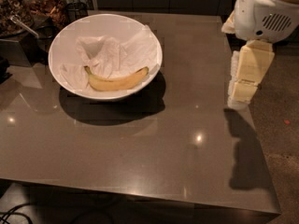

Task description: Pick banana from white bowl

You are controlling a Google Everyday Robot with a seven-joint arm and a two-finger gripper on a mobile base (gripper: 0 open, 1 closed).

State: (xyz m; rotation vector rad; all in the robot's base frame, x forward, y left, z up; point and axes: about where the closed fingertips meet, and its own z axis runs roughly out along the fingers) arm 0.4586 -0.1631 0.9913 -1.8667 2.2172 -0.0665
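Note:
The banana (119, 81) is yellow and curved, with a dark stem tip at its left end. It lies inside the white bowl (60, 43) on its near side, partly on crumpled white paper (110, 55). The bowl stands on the far left part of the dark table (154, 153). My gripper (241, 93) hangs from the white arm (266, 10) at the right edge of the table, pointing down. It is well to the right of the bowl and holds nothing.
Dark containers and jars with a metal utensil (23, 24) stand at the far left behind the bowl. The table's right edge runs under my gripper, with speckled floor (282, 139) beyond it. My arm's shadow (245, 148) falls on the table's right side.

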